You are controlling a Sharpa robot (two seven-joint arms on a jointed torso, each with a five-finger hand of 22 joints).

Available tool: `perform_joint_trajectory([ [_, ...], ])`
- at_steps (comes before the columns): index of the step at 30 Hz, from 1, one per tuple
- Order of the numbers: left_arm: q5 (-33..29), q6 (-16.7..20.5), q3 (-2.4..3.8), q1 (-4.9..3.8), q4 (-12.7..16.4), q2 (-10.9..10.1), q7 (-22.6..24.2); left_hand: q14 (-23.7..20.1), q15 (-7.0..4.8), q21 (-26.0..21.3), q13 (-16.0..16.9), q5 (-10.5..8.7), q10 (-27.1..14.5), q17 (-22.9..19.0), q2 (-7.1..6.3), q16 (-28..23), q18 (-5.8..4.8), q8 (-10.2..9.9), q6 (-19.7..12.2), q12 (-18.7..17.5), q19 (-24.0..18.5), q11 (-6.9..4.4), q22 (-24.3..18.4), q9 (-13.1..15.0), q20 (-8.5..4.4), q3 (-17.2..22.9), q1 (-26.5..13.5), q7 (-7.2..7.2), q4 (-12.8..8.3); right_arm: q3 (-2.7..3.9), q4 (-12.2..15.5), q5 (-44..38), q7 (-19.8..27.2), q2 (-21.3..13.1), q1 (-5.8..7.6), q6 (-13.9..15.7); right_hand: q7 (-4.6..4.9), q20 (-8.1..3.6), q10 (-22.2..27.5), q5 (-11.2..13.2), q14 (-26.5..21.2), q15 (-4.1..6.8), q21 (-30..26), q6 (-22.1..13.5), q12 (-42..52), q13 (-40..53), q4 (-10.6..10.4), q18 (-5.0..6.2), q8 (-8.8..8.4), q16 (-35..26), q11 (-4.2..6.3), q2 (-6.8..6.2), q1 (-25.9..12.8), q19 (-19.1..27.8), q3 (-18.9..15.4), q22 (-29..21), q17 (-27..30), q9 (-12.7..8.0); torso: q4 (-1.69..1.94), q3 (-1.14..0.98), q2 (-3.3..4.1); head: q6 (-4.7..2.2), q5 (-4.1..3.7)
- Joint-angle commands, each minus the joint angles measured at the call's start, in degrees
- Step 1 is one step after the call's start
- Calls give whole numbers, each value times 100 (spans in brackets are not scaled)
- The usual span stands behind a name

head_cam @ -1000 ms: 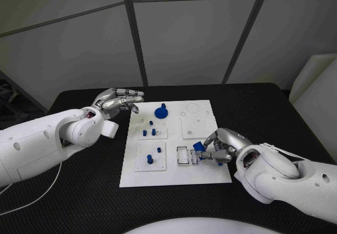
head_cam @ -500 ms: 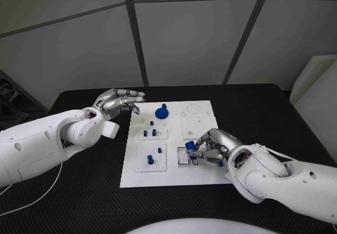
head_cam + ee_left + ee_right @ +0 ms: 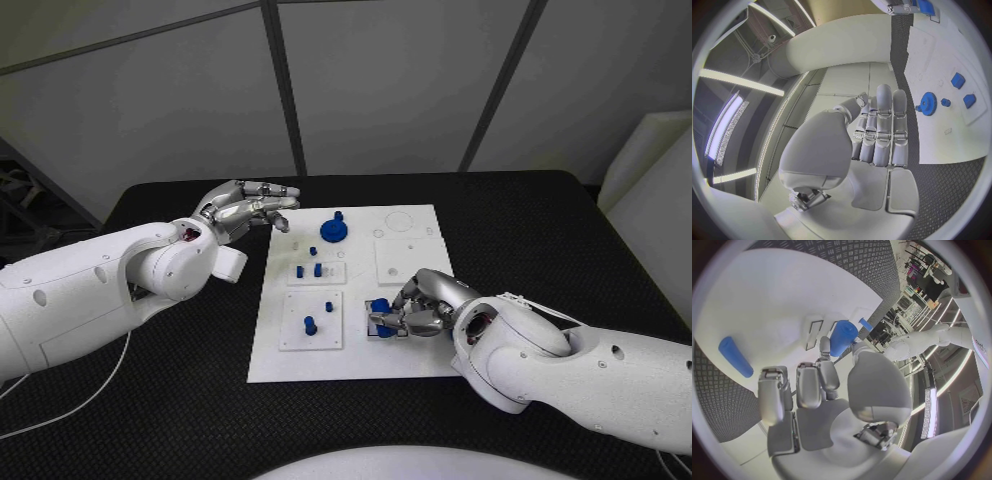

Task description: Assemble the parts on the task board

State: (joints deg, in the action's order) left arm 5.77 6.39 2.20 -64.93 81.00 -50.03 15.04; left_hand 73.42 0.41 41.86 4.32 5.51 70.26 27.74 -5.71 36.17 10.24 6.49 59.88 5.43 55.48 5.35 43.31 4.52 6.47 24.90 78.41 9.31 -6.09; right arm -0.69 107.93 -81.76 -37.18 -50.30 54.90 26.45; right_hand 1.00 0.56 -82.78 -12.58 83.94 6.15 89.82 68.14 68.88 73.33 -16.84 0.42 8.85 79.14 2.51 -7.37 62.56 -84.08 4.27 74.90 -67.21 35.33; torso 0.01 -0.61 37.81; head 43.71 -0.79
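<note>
The right hand (image 3: 414,312) pinches a blue part (image 3: 381,306) over the task board (image 3: 418,365); beyond it several parts stand seated, while the left hand (image 3: 245,208) hovers, fingers nearly straight, holding nothing.

left hand (image 3: 248,210) raised, fingers together, right hand (image 3: 418,305) pinching

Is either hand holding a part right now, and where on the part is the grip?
The right hand pinches a small blue part around its middle, over the task board. The left hand holds nothing.
</note>
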Motion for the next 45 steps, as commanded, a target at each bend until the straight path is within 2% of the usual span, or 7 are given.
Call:
perform_joint_trajectory([
  [1, -22, -65, 4, -7, 13, 6, 17, 4, 4, -38, 7, 10, -33, 8, 28, -23, 22, -18, 11, -12, 38, -11, -6, 4, 4, -6, -4, 5, -27, 4, -16, -66, -72, 21, 8, -28, 5, -46, 16, 190, 203, 28, 18, 3, -77, -28, -6, -42, -1, -13, 40, -16, -106, -592, -39, 1510, 42, 55, -8, -1, -3, 7, 3],
  [6, -22, -66, 4, -7, 11, 9, 14, 4, 4, -38, 7, 10, -33, 8, 28, -23, 22, -18, 11, -12, 38, -11, -6, 4, 4, -6, -4, 5, -27, 4, -56, -85, -67, 45, 8, 86, 25, -41, 72, 936, 180, 17, 18, -50, -246, -123, -14, -42, -54, -74, 22, -163, -381, -592, -141, 1510, 136, 194, -3, -3, -5, 3, 4],
  [10, -22, -67, 4, -7, 6, 11, 13, 4, 4, -38, 7, 10, -33, 8, 28, -23, 22, -18, 11, -12, 38, -11, -6, 4, 4, -6, -4, 5, -27, 5, -77, -90, -56, 57, 8, 151, 30, -44, 96, 977, 172, 18, 18, -80, -320, -162, -24, -42, -80, -99, 19, -272, -642, -592, -340, 1510, 169, 263, -6, -3, -7, 3, 4],
  [19, -22, -68, 4, -7, 2, 13, 9, 4, 4, -38, 7, 10, -33, 8, 28, -23, 22, -18, 11, -12, 38, -11, -6, 4, 4, -6, -4, 5, -27, 5, -92, -93, -28, 66, 9, 186, 35, -45, 125, 978, 163, 15, 18, -109, -424, -210, -13, -42, -114, -138, 14, -143, -729, -592, -849, 1510, 217, 382, -12, -3, -2, -1, 2],
  [24, -22, -66, 4, -7, 4, 6, 4, 4, 4, -38, 7, 10, -33, 8, 28, -23, 22, -18, 11, -12, 38, -11, -6, 4, 4, -6, -4, 5, -27, 5, -68, -105, 16, 48, 9, 107, 37, -30, 110, 944, 172, 5, 18, -95, -420, -187, 36, -42, -137, -141, 11, -8, -160, -592, -797, 1510, 209, 487, -7, -2, 1, 14, -2],
  [33, -22, -74, 4, -7, 5, 2, -4, 4, 4, -38, 7, 10, -33, 8, 28, -23, 22, -18, 11, -12, 38, -11, -6, 4, 4, -6, -4, 5, -27, 5, -67, -258, 131, 39, 9, -152, -4, -48, 81, 943, 193, 31, 18, 15, -393, -137, 596, -42, -110, -105, 46, 50, 1168, -592, -660, 1510, 125, 685, -8, -5, -1, 24, -3],
  [45, -22, -79, 4, -7, 2, 5, -15, 4, 5, -44, 7, 10, -37, 9, 30, -25, 22, -20, 8, -13, 38, -11, -9, 4, 5, -10, -15, 5, -29, 6, -97, -382, 253, 56, 9, 117, -10, -55, 46, 947, 201, 36, 18, 65, -372, -101, 492, -42, -139, -81, 53, 234, 1096, -592, -861, 1510, 74, 811, -11, -3, -2, 29, 0],
])
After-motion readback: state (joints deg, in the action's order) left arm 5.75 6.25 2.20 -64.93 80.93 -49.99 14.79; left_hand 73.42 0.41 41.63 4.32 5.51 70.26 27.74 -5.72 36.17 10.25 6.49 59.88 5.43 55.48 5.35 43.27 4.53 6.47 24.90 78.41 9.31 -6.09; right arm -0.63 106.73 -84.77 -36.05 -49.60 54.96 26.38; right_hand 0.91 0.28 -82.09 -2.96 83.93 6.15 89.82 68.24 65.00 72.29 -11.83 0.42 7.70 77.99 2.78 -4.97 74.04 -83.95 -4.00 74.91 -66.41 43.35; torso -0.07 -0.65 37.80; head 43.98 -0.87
